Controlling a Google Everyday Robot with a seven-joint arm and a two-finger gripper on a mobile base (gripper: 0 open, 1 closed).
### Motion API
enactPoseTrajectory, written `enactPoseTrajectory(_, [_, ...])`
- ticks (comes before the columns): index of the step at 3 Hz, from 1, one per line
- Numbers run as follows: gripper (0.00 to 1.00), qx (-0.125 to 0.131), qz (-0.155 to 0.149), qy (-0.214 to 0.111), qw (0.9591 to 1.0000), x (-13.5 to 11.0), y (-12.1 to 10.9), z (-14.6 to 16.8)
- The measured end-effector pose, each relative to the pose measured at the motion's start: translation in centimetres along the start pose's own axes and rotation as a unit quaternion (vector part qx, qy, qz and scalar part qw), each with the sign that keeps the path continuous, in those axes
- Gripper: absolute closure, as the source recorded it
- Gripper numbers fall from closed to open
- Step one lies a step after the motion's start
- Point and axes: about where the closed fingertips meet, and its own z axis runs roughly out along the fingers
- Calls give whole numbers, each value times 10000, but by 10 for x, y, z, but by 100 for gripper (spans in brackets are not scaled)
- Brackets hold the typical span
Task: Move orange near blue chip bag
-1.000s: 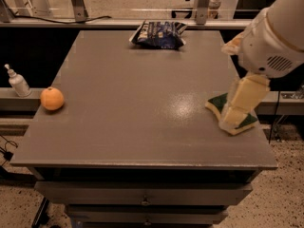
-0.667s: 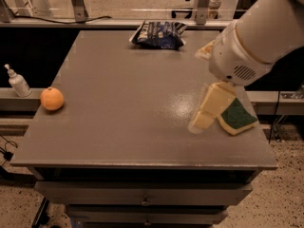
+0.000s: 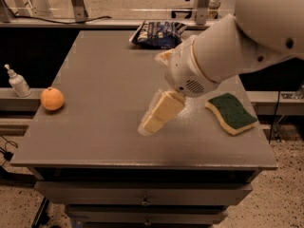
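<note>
Orange point(image 3: 52, 99) at worktop point(image 3: 104, 75) edge, well apart from tool point(image 3: 149, 124), leftward in view; tool hangs mid-worktop, cannot tell if wide or narrow.

There is one gripper point(image 3: 151, 122), hanging low over the middle of the one table point(image 3: 95, 141). One orange point(image 3: 52, 99) lies well to the left of the gripper, one blue chip bag point(image 3: 159, 33) lies beyond it at the far edge, and one sponge point(image 3: 232, 113) lies near its right side. One white pump bottle point(image 3: 18, 81) stands farther left than the orange, off the table.
</note>
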Motion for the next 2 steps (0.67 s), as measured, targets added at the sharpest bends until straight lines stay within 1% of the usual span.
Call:
enactPoseTrajectory(1, [0,155,-8,-154,9998,-12,-5,0])
enactPoseTrajectory(2, [0,155,-8,-154,9998,-13,-5,0])
